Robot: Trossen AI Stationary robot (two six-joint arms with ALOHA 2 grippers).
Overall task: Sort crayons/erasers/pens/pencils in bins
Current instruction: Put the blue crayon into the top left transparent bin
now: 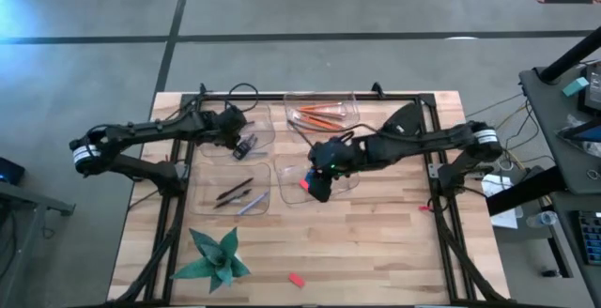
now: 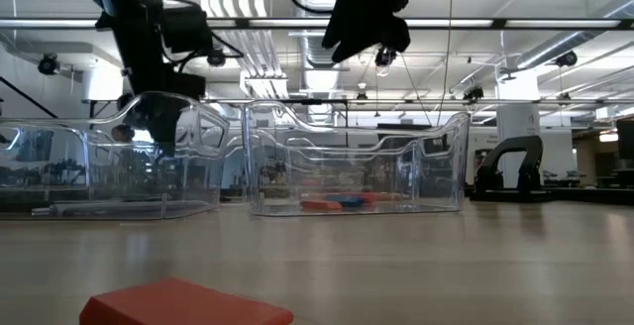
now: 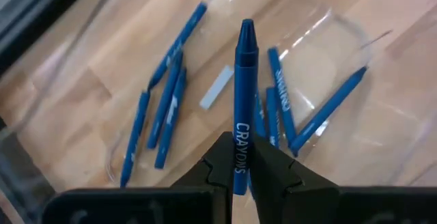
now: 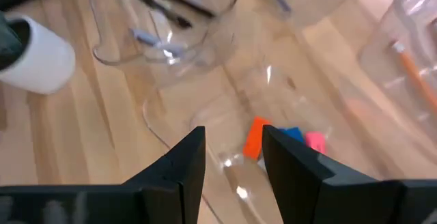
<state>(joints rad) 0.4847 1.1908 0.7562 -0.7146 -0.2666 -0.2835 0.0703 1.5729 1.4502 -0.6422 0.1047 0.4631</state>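
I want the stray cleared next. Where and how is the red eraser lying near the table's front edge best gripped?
Grip the red eraser across its short width, coming straight down from above. It lies flat on bare wood of the table, apart from the green potted plant and the bins, so nothing crowds its long sides. It is low and flat, so the fingers should probably reach almost to the tabletop.

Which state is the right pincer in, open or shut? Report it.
Open: the right pincer shows a clear gap between its fingers, nothing held, above the bin with erasers.
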